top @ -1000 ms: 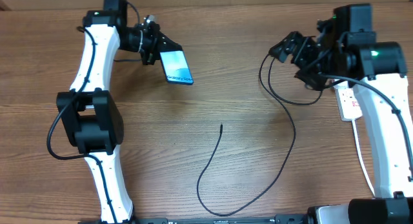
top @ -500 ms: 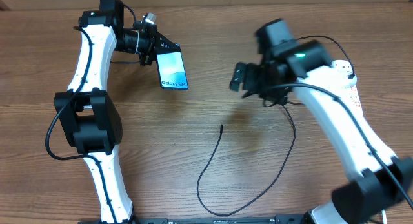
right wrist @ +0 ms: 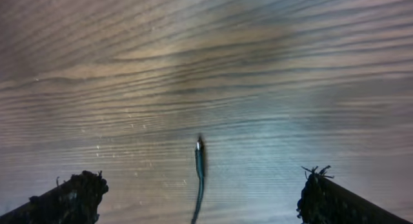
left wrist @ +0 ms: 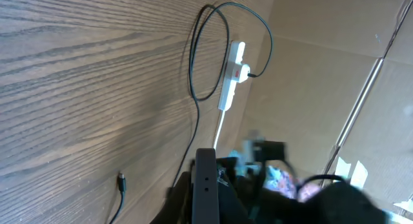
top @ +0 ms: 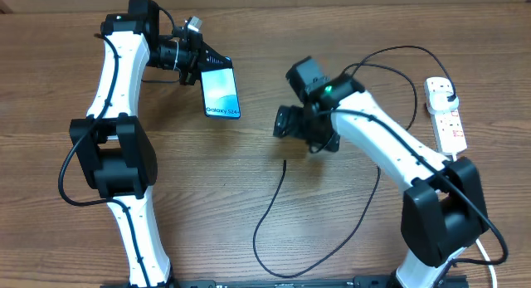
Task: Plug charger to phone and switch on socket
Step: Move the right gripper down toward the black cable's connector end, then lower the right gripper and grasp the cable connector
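My left gripper is shut on the phone and holds it tilted above the table at the back left, lit blue screen up. In the left wrist view the phone shows as a dark edge. The charger cable curves across the table, and its connector tip lies free at the middle. My right gripper is open just above and behind that tip. In the right wrist view the tip lies between my spread fingers. The charger's plug sits in the socket.
The white power strip lies at the far right, its white cord running toward the front. It also shows in the left wrist view, with the cable tip on the wood. Cardboard walls stand behind the table.
My right arm has swung left from the power strip to hover over the cable's tip. My left gripper has turned the phone slightly and still holds it.
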